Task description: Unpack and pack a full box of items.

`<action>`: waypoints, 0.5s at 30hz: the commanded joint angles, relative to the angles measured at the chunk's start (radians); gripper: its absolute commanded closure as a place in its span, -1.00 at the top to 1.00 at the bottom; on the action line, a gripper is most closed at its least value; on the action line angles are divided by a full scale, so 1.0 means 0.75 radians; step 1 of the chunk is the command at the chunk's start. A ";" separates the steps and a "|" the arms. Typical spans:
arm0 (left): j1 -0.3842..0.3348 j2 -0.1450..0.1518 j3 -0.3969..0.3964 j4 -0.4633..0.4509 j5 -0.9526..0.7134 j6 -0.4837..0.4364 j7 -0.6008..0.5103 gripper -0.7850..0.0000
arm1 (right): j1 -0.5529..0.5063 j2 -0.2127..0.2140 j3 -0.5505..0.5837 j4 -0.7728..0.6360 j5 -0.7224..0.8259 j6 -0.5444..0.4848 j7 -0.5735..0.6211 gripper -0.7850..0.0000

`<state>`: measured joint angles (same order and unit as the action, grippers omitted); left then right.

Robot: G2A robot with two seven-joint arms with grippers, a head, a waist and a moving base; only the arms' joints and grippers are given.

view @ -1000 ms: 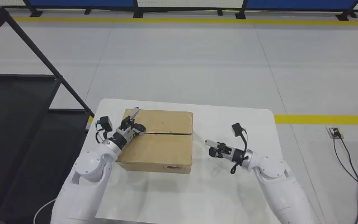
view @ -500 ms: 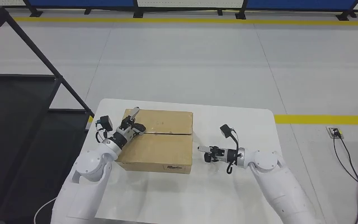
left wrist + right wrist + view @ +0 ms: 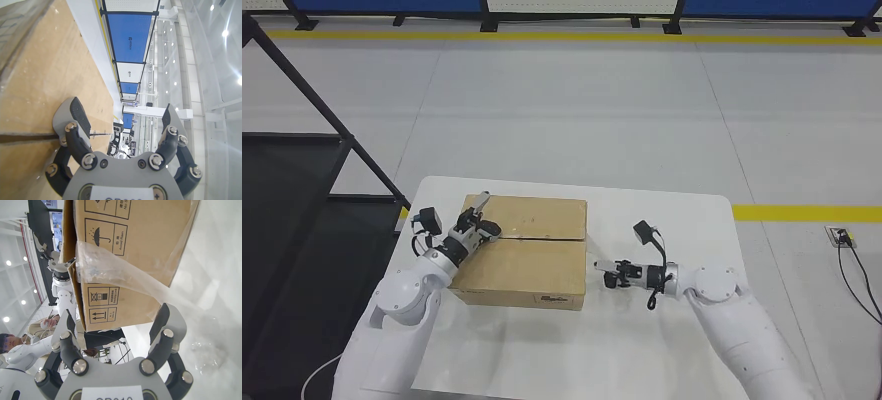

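Top view — left tool (image 3: 489,216) at box (image 3: 532,266) seam

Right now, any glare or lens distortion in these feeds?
Left wrist view: ceiling lamps flare into streaks, and the partition panels bow like fisheye. Right wrist view: the clear tape and table glint. Top view: even light, no glare on the box.

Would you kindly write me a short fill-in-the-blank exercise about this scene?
The left gripper is at the seam on the ___ of the brown cardboard box. The right gripper points at the box's ___, where a loose strip of clear tape hangs. Both grippers are ___.
Missing words: top; side; open.
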<state>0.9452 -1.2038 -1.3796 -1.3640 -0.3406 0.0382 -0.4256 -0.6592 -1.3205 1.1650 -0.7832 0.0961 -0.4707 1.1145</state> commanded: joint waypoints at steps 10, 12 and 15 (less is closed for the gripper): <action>-0.005 -0.003 0.006 0.004 0.003 0.000 0.001 1.00 | 0.021 -0.011 -0.068 0.029 0.086 0.009 0.128 1.00; -0.005 -0.003 0.006 0.005 0.003 -0.001 0.001 1.00 | 0.049 -0.025 -0.095 0.082 0.105 0.016 0.108 1.00; -0.002 -0.002 0.000 0.003 0.004 -0.002 0.005 1.00 | 0.095 -0.046 -0.131 0.165 0.125 0.014 0.082 1.00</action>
<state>0.9422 -1.2059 -1.3778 -1.3609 -0.3382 0.0367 -0.4232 -0.6008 -1.3496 1.0749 -0.6854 0.1821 -0.4581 1.1849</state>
